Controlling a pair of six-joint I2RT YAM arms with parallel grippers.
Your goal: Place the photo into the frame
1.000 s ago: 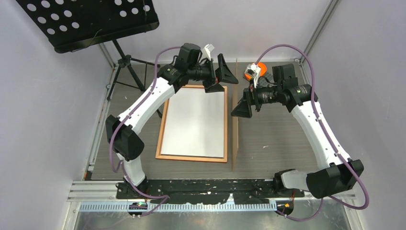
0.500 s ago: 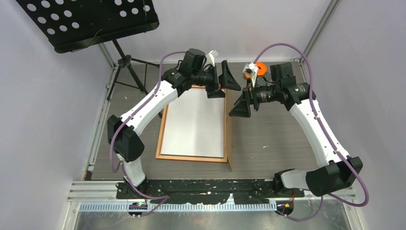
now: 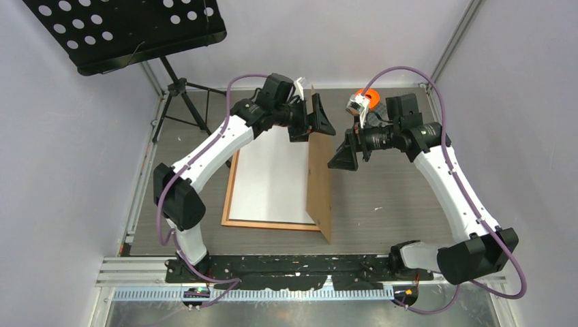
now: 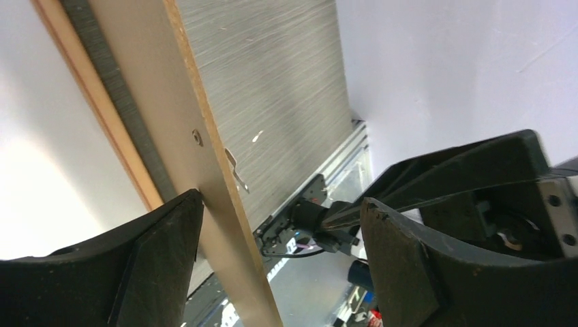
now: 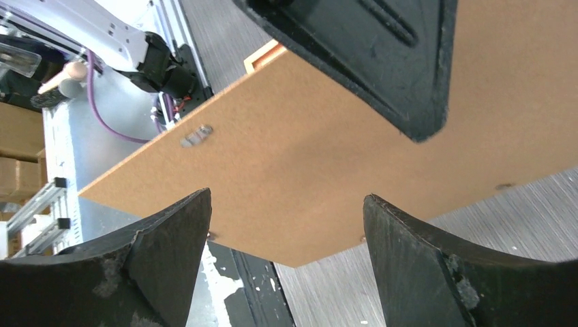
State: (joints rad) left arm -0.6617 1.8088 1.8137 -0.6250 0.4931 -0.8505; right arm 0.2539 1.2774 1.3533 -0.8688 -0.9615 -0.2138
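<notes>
Frame lies flat, long axis near-to-far; photo white-side up inside.

From above you can't see the right rail of the frame: the tilted board covers it. The photo shows you only a white face; its other side is hidden. The left wrist view cuts the board off at top and bottom. The right wrist view cuts it off at the right edge and shows only one frame corner.

White-and-black arms, seemingly purple cables
</notes>
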